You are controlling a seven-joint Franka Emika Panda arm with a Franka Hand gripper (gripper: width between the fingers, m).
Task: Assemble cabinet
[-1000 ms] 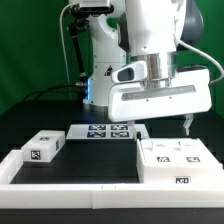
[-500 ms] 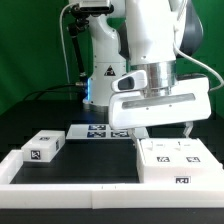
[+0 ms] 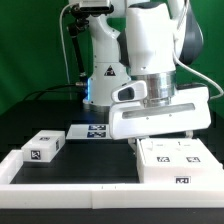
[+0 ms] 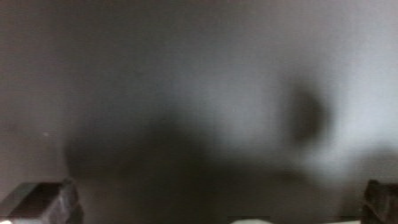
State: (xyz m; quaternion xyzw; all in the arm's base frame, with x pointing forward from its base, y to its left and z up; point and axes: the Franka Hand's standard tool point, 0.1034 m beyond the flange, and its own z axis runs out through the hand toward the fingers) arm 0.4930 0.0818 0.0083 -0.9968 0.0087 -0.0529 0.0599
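Note:
The largest cabinet part, a white box (image 3: 178,160) with tags on its top and front, lies at the exterior view's right. A small white tagged cabinet block (image 3: 42,147) lies at the left. My gripper's fingers are down at the box's far side, and the box's far top edge shows just below the wide white hand. In the wrist view the gripper (image 4: 214,205) is open and empty. One finger (image 4: 39,200) shows at each side edge of that picture. Everything else in the wrist view is a grey blur.
The marker board (image 3: 90,131) lies flat behind the parts, partly hidden by my hand. A long white border rail (image 3: 70,172) runs along the front and left of the black table. The robot's base stands at the back.
My hand has come down a little at the white box's far side. The parts have not moved.

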